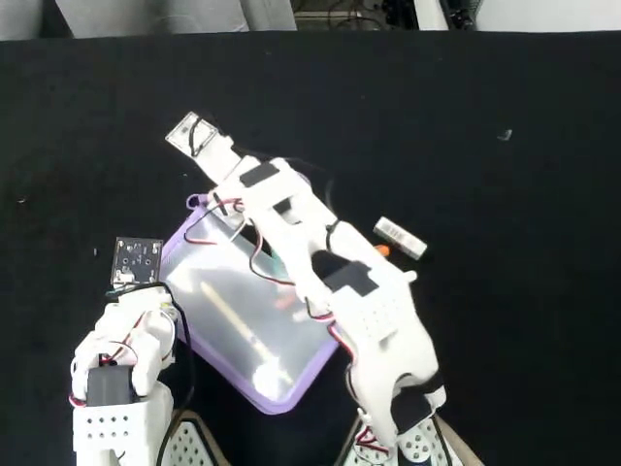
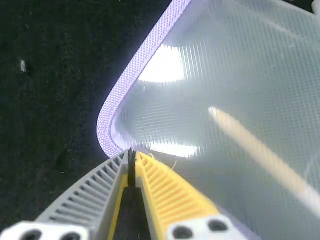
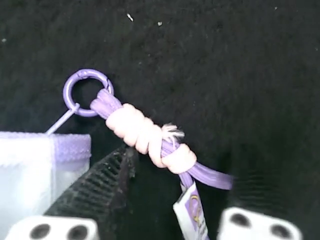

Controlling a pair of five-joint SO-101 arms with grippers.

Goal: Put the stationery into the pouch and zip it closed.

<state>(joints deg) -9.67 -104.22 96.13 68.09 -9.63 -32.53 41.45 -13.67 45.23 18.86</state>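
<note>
The clear pouch with a purple rim lies flat, a pencil and small orange and green items showing through it. My left gripper is shut on the pouch's purple edge near a rounded corner, at the pouch's left side in the high view. The pencil lies inside, just beyond. My right gripper stands open at the pouch's far left corner, its fingers either side of the purple pull cord with its pink knots and purple ring. A pouch corner shows beside it.
A white barcoded item with an orange piece beside it lies on the black table, right of the right arm and outside the pouch. A small paper tag hangs from the cord. The right arm stretches over the pouch's right half.
</note>
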